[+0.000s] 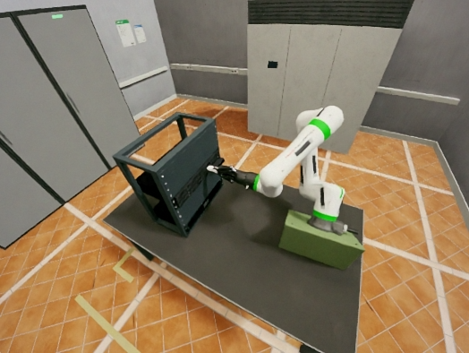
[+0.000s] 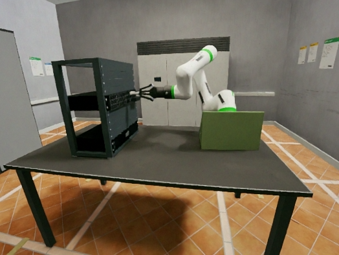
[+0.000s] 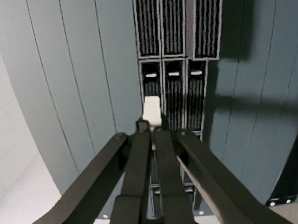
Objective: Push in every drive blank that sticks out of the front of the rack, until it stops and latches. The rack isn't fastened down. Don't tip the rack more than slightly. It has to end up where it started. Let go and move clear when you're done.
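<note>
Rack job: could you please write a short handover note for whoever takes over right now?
Claw: shut, holding nothing, its tip at the bank of drive fronts; contact unclear.
Rack: upright on the table.
Done: can't confirm any blank latched.
Left: one drive blank appears to stand proud in the wrist view; push it home, check the others and the rack's position, then move clear.

The claw (image 1: 214,169) points at the front of the dark rack (image 1: 163,167) on the table (image 1: 264,269).
</note>
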`<state>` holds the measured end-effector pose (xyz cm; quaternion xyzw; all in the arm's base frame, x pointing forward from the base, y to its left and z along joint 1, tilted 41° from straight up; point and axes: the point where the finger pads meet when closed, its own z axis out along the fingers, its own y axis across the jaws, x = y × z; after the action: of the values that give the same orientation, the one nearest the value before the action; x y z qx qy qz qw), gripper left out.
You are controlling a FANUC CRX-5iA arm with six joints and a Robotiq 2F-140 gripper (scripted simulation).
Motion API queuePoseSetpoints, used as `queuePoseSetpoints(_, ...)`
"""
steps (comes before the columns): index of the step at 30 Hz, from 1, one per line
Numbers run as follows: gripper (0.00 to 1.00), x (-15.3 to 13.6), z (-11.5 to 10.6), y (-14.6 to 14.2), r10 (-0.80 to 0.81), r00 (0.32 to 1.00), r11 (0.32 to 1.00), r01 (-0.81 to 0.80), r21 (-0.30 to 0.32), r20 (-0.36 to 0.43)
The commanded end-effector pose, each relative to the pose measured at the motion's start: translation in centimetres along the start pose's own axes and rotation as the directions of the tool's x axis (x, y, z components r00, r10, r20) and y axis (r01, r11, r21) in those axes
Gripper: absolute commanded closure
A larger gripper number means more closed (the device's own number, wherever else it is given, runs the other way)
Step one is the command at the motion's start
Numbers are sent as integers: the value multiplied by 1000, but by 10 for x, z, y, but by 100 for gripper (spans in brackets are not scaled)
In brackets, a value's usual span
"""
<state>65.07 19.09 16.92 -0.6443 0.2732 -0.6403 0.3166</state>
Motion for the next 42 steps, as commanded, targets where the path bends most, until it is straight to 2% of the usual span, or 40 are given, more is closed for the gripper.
queuePoseSetpoints(1,90,0,-20,-1,1,1000,1000,-1,2,0)
queuePoseSetpoints(6,90,0,-48,-1,1,1000,1000,-1,2,0)
queuePoseSetpoints(11,90,0,-61,-1,1,1000,1000,-1,2,0)
queuePoseSetpoints(21,90,2,-63,0,1,1000,1000,-1,2,0)
queuePoseSetpoints(30,90,24,-63,12,1,1000,1000,-1,2,0)
queuePoseSetpoints(42,90,85,-63,43,1,1000,1000,-1,2,0)
